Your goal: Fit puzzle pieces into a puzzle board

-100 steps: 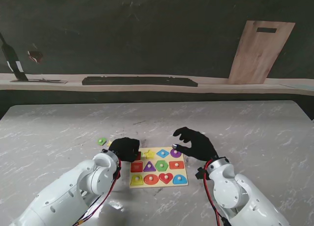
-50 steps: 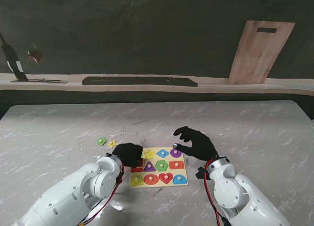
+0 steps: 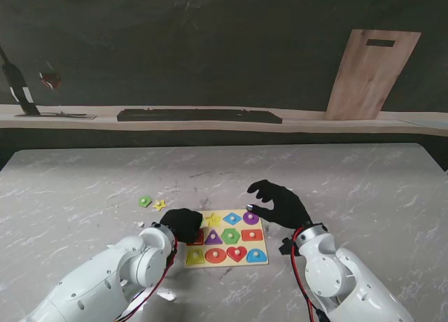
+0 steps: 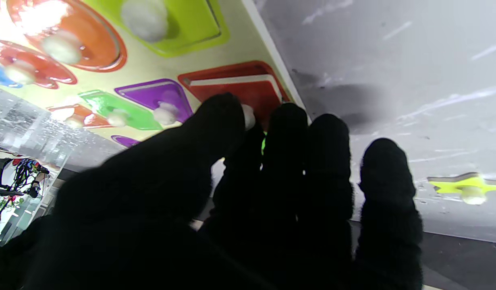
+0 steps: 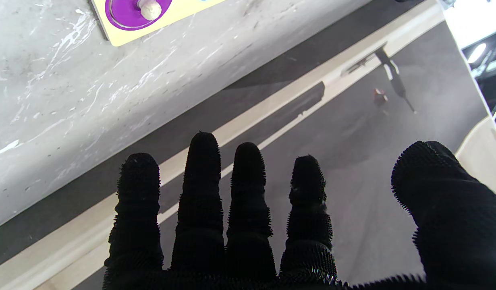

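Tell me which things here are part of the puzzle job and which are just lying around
Job: puzzle board; loose yellow star piece; loose green piece; red square piece at the left hand.
Lying about: wooden board leaning on the wall; long black bar on the ledge.

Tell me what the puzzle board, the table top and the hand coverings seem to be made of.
Puzzle board: likely pale painted wood, with glossy coloured pieces carrying small white knobs. Table: marble-look grey-white surface with veins, fairly smooth; stone or laminate, cannot tell. Left hand and right hand: black fabric gloves, the right one's surface finely bristled.
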You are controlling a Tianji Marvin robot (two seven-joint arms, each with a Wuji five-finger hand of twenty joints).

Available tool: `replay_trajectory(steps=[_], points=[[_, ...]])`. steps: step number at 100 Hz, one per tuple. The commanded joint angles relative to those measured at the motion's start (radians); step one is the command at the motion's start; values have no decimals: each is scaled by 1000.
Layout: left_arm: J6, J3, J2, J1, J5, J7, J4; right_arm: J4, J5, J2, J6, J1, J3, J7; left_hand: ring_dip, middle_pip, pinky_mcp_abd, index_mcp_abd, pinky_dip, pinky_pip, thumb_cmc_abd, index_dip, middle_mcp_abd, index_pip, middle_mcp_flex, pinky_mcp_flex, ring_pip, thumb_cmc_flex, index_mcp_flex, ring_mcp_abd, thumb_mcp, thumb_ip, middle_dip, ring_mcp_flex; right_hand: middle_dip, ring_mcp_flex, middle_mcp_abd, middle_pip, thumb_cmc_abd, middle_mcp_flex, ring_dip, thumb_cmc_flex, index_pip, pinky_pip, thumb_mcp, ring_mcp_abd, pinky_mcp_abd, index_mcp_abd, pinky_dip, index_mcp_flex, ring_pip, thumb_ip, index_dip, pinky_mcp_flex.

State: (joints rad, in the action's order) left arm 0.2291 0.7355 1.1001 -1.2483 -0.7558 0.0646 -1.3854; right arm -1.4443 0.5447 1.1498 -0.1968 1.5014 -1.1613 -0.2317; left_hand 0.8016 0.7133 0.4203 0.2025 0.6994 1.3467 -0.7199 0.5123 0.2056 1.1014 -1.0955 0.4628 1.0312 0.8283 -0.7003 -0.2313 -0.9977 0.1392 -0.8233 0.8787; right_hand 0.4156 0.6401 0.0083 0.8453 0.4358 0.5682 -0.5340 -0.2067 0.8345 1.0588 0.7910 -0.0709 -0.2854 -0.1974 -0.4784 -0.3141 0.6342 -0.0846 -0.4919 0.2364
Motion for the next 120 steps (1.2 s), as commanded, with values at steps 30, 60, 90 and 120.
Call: replay_trajectory(steps=[30,60,90,120], points=[[18,-24,6,8,28,3,14,-7,3,5,3,6,2,-4,-9,28,73,15,28,34,0,0,70,46,11,-10,34,6,-8,-18,-62,3,-13,8,8,15,-23,13,-25,13,-11,11,1,16,-23,14,-4,-31,-15,-12,14,37,-14,-8],[23,-30,-2,15,25,36,7,-8,0,5,5,6,4,-2,-4,38,66,11,36,34,13,5,67,42,28,-40,36,9,1,-25,-40,12,-31,-14,8,14,-23,13,-26,13,-11,10,1,16,-23,13,-3,-31,-15,-13,13,37,-14,-8],[15,-18,-11,11,7,61,-8,-9,3,6,3,8,0,-7,-2,50,70,15,43,34,26,13,71,38,38,-47,38,2,0,-32,-10,27,-29,-18,8,15,-24,13,-26,13,-11,11,0,16,-23,13,-3,-30,-15,-12,13,37,-14,-8],[2,-29,-11,20,2,54,5,-14,3,6,-2,13,-6,-9,20,88,50,-32,57,18,87,13,63,-40,133,-99,23,47,66,-40,216,52,-54,-70,8,15,-24,13,-27,14,-11,11,1,16,-24,13,-4,-30,-15,-13,13,37,-14,-8]])
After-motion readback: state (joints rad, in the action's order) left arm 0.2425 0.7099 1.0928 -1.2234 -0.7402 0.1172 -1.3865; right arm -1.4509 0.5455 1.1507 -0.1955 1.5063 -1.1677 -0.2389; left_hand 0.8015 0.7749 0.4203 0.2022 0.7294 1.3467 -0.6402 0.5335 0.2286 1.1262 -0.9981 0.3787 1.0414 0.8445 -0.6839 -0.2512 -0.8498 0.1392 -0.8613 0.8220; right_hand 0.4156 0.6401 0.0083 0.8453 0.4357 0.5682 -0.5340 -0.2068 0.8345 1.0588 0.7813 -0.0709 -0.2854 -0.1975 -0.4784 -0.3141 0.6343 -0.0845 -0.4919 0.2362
